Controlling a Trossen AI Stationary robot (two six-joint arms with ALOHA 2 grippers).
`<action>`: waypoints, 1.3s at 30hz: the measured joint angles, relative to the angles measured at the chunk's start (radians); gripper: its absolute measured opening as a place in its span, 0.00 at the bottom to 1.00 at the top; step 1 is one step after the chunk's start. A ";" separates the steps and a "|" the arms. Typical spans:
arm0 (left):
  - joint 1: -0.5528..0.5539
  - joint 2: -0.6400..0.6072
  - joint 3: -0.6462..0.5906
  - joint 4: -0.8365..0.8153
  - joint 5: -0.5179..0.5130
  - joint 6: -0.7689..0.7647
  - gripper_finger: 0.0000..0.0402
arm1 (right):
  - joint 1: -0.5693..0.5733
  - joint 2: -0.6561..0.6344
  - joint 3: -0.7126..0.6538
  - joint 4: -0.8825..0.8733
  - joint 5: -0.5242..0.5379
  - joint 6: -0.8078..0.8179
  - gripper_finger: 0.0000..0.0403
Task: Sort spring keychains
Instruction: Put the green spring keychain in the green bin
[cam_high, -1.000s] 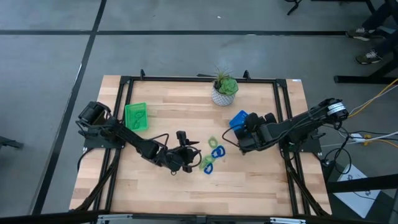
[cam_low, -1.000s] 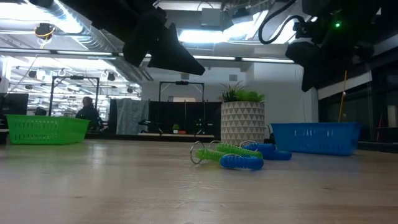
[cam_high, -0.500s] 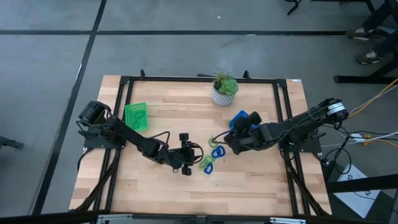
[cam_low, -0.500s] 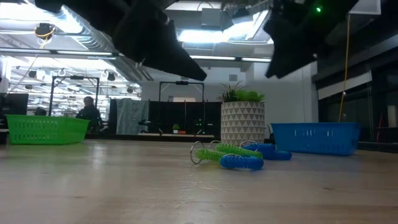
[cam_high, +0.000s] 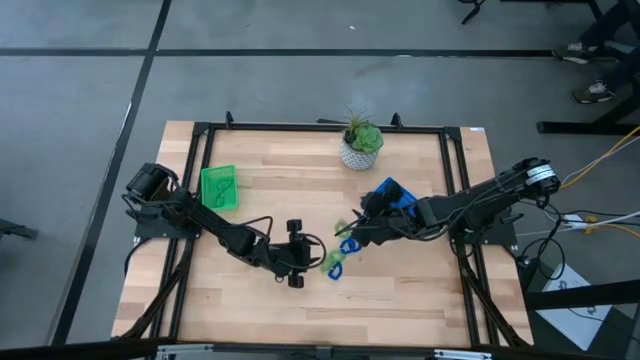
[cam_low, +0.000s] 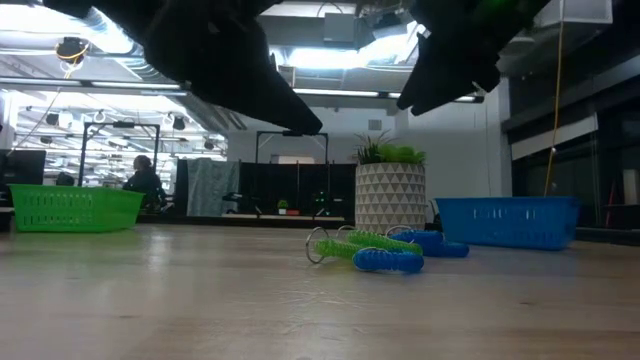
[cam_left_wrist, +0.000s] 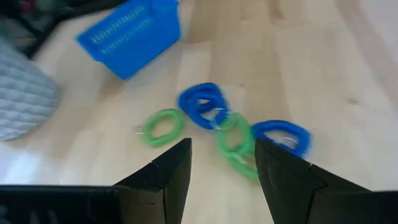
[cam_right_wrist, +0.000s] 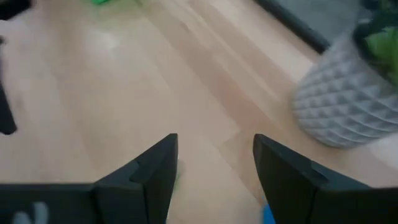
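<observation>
Spring keychains (cam_left_wrist: 224, 127) clustered in left wrist view, hidden from right's, both hands (cam_left_wrist: 221, 165) (cam_right_wrist: 214, 168) released, empty

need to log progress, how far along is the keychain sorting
Done: the green tray already holds some green clips. In hand: nothing. Both the left gripper and the right gripper are open and empty, hovering near the loose pile. Left: two blue and two green keychains on the table between the arms. What the blue tray holds cannot be seen.
</observation>
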 joint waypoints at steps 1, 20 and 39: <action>0.006 0.000 0.000 0.005 0.035 -0.002 0.42 | 0.000 0.000 -0.005 0.019 -0.025 -0.019 0.52; 0.047 0.012 0.000 0.025 0.071 -0.105 0.39 | 0.097 0.000 -0.106 0.223 -0.365 -0.459 0.52; 0.105 0.187 0.060 0.042 0.171 -0.068 0.37 | 0.049 -0.001 -0.231 0.414 -0.468 -0.417 0.52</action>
